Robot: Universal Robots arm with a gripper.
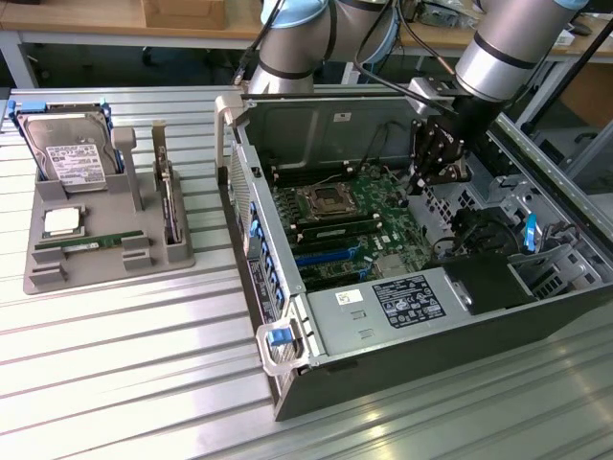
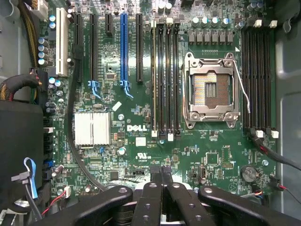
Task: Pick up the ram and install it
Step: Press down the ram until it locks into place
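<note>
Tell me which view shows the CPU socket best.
The wrist view: the CPU socket faces the camera straight on, its open frame and contact grid unobstructed. In the exterior view the socket appears smaller and at an angle inside the case, with contacts not discernible.

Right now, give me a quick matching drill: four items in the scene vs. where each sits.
Items:
1. ram
2. hard drive
3. end effector
4. processor chip

Places:
A. standing at the back of the grey holder
B. over the motherboard inside the open computer case
C. lying in the holder's front slot
D. lying flat on the holder, between the hard drive and the front slot

Pairs: 1-C, 2-A, 3-B, 4-D
</note>
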